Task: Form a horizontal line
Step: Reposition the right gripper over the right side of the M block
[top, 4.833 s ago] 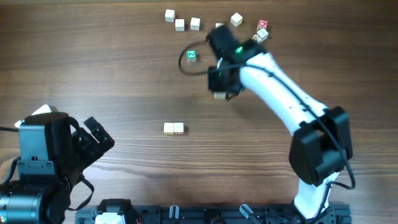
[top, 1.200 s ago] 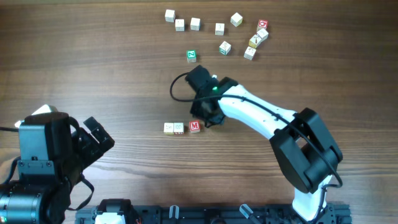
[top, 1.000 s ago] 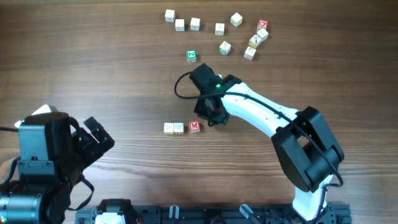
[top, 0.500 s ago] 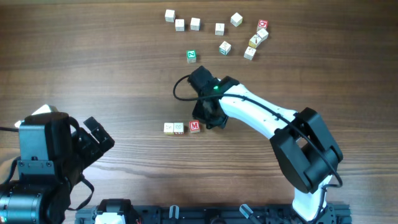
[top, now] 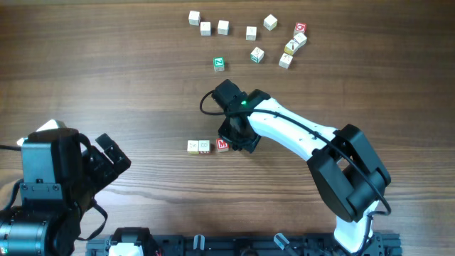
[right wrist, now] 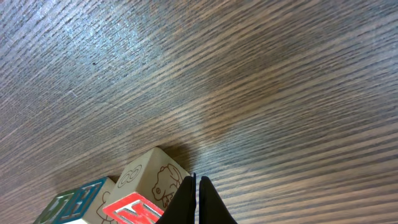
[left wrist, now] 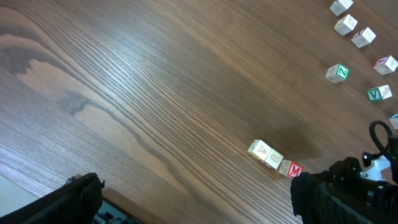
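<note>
Three tiny letter cubes lie in a row left of the table's centre: two pale ones [top: 193,146] [top: 204,146] and the red M cube [top: 222,145] at the right end. In the left wrist view the row runs from the pale cubes [left wrist: 258,149] to the M cube [left wrist: 292,169]. My right gripper [top: 232,141] is shut and empty, with its tips against the right side of the M cube [right wrist: 140,202]. Its fingers [right wrist: 208,202] are pressed together in the right wrist view. My left gripper [top: 106,160] is open and empty at the left, far from the cubes.
A green-faced cube [top: 219,64] lies behind the right arm. Several loose white cubes are scattered along the back edge, from one at the left [top: 194,17] to a cluster with a red-faced cube [top: 300,28] at the right. The right arm's cable [top: 206,103] loops beside its wrist.
The right gripper brought the M cube from the back and set it down right of the pale pair. In the last second it has shut and shifted down-left against the M cube.
</note>
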Motion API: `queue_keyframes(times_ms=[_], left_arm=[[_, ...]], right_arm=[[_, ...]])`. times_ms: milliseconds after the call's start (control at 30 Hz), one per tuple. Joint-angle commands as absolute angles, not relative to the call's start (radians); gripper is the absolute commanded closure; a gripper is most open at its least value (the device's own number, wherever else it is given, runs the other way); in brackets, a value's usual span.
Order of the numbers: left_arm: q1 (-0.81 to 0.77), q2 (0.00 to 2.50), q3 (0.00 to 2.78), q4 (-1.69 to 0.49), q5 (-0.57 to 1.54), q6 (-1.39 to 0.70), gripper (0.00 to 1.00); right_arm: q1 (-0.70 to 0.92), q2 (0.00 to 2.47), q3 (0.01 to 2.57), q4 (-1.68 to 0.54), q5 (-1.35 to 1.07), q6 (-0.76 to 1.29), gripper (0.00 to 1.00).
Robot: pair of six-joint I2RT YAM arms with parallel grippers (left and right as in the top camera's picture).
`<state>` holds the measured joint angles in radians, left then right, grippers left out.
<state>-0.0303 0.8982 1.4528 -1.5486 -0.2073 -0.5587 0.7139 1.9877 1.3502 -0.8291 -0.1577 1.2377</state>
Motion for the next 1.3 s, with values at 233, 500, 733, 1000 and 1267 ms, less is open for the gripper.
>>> queue_keyframes(times_ms=[233,500,733,1000,1267], left_arm=[[-0.024,0.897,1.456,-1.547,-0.199,-0.558,0.00],[-0.024,0.897,1.456,-1.547,-0.199,-0.558,0.00],[-0.024,0.897,1.456,-1.547,-0.199,-0.558,0.00],[-0.024,0.897,1.456,-1.547,-0.199,-0.558,0.00],[-0.024,0.897,1.456,-1.547,-0.199,-0.558,0.00]], right_arm=[[0.714,1.993,1.346,-0.812,-0.214,1.260,0.95],[0.714,1.993,1.346,-0.809,-0.215,1.257,0.95],[0.714,1.993,1.346,-0.801,-0.065,1.256,0.96],[0.714,1.993,1.346,-0.789,-0.060,1.256,0.95],[0.714,1.993,1.346,-0.733,-0.159,1.151,0.95]])
